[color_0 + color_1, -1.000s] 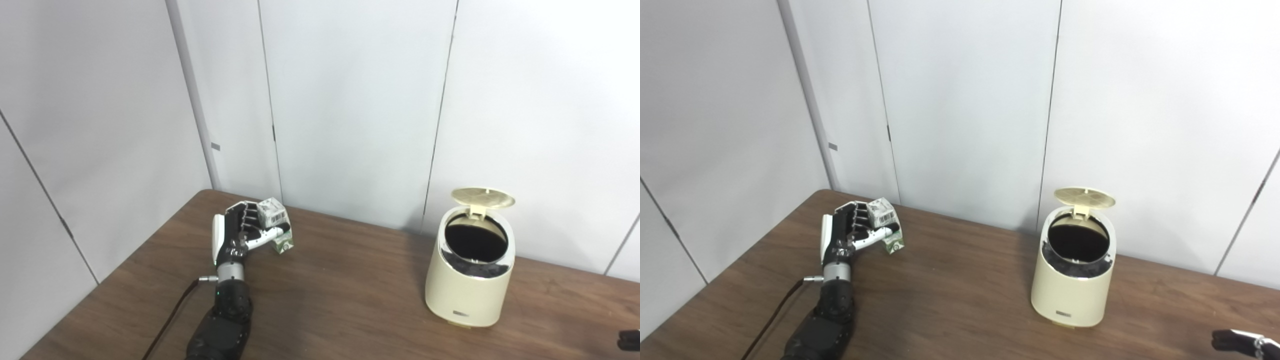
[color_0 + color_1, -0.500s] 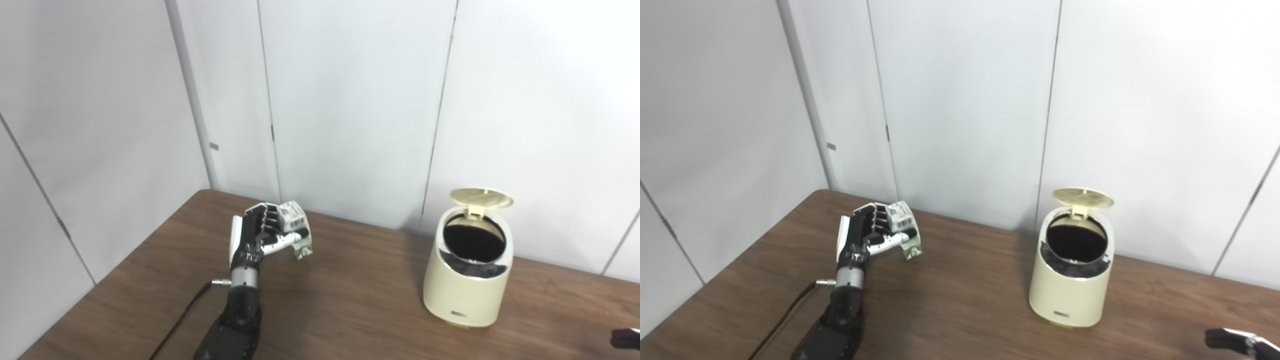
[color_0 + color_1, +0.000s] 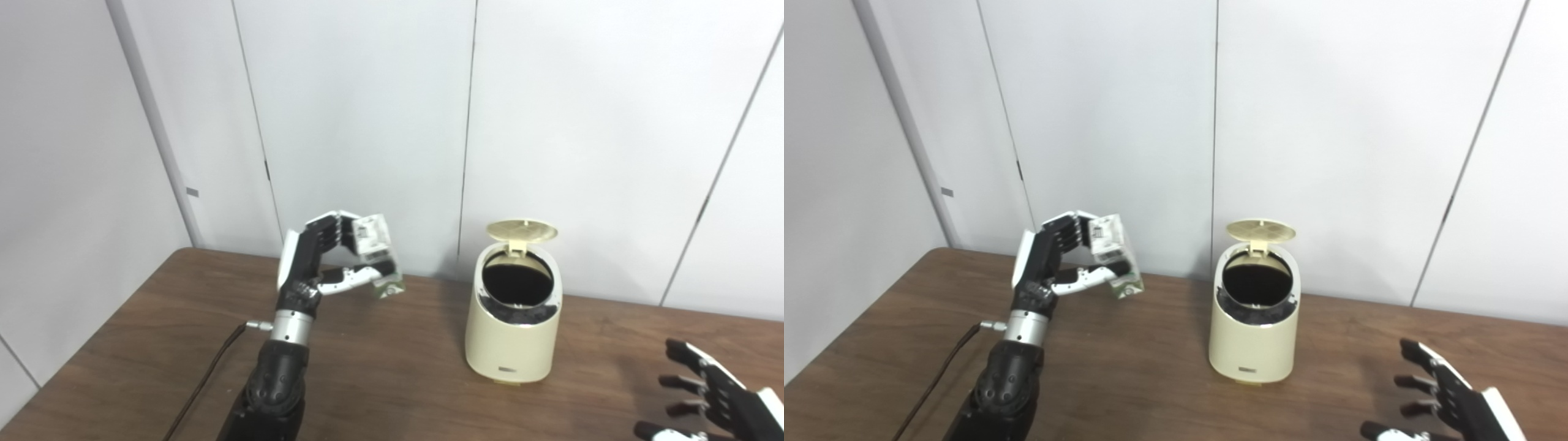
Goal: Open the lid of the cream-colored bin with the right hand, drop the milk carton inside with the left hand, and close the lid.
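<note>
The cream-colored bin (image 3: 513, 334) stands on the brown table with its round lid (image 3: 522, 230) tipped up at the back, showing a dark inside. My left hand (image 3: 321, 263) is shut on the small white and green milk carton (image 3: 378, 254), holding it in the air above the table, left of the bin and about level with the bin's rim. My right hand (image 3: 713, 398) hovers low at the bottom right with its fingers spread and nothing in it, well apart from the bin.
The brown wooden table (image 3: 392, 380) runs up to white wall panels (image 3: 367, 122) just behind the bin. A thin cable (image 3: 208, 373) trails along the left forearm. The table's left edge (image 3: 92, 337) slants off toward the bottom left.
The camera has turned right, shifting the scene left. My left hand has lifted the carton higher and carried it toward the bin. My right hand has come further into view, fingers spread.
</note>
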Available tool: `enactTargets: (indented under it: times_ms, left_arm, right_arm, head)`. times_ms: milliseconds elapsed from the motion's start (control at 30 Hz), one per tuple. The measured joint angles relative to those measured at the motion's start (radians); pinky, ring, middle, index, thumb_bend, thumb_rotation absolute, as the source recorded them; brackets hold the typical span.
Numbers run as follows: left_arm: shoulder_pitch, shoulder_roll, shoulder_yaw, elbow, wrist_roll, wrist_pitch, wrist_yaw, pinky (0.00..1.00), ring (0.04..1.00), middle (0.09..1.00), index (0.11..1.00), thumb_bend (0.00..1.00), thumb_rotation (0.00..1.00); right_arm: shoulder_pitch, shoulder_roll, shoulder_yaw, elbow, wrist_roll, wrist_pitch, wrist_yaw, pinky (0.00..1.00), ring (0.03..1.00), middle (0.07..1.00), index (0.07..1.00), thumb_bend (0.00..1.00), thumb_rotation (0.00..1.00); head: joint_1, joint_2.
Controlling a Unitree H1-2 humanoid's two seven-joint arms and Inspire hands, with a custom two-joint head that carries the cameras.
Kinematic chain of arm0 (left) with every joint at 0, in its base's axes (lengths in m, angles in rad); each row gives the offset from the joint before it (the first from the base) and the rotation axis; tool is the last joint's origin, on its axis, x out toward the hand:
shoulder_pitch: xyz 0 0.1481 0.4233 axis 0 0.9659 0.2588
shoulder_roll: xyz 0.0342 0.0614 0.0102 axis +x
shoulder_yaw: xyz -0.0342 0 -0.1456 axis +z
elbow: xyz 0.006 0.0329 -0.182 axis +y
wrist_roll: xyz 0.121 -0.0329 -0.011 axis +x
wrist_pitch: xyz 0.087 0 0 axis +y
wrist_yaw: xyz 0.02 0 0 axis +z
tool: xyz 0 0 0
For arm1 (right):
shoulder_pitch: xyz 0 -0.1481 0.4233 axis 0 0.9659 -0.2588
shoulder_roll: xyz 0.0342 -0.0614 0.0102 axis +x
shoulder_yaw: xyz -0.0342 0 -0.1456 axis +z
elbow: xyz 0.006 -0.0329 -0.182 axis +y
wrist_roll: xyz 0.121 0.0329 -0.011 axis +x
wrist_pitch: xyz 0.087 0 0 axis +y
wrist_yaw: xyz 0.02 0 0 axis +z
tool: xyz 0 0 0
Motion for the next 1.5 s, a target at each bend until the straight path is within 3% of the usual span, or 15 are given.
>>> enactTargets:
  times_ms: [133, 367, 567, 1133, 1500]
  left_arm:
    - [-0.031, -0.023, -0.010, -0.013, 0.001, 0.004, -0.036, 0.41, 0.438, 0.496, 0.509, 0.50, 0.00]
    - [-0.082, -0.095, -0.030, -0.032, 0.000, 0.005, -0.067, 0.40, 0.437, 0.491, 0.510, 0.50, 0.00]
    - [-0.105, -0.149, -0.057, -0.005, 0.003, -0.002, -0.082, 0.40, 0.437, 0.490, 0.515, 0.50, 0.00]
    - [-0.157, -0.197, -0.089, 0.114, -0.001, -0.047, -0.115, 0.40, 0.433, 0.489, 0.519, 0.50, 0.00]
    - [-0.183, -0.186, -0.111, 0.197, -0.003, -0.063, -0.137, 0.43, 0.443, 0.491, 0.510, 0.50, 0.00]
  right_arm:
    - [-0.009, 0.023, 0.003, -0.005, 0.004, 0.007, -0.001, 0.72, 0.828, 0.943, 0.935, 0.69, 0.00]
    - [-0.011, 0.026, 0.005, -0.002, 0.005, -0.016, -0.003, 0.68, 0.823, 0.944, 0.932, 0.68, 0.00]
    - [-0.010, 0.026, 0.007, 0.005, -0.008, -0.026, -0.016, 0.72, 0.831, 0.940, 0.933, 0.69, 0.01]
    - [-0.001, 0.025, 0.006, 0.018, -0.019, -0.084, -0.022, 0.67, 0.825, 0.965, 0.929, 0.69, 0.09]
    - [0.002, 0.029, 0.013, 0.043, -0.036, -0.100, -0.038, 0.69, 0.826, 0.957, 0.930, 0.70, 0.13]
  head:
    - [-0.029, -0.003]
    - [-0.068, -0.005]
    - [-0.101, -0.006]
    - [-0.163, 0.000]
    - [-0.190, 0.000]
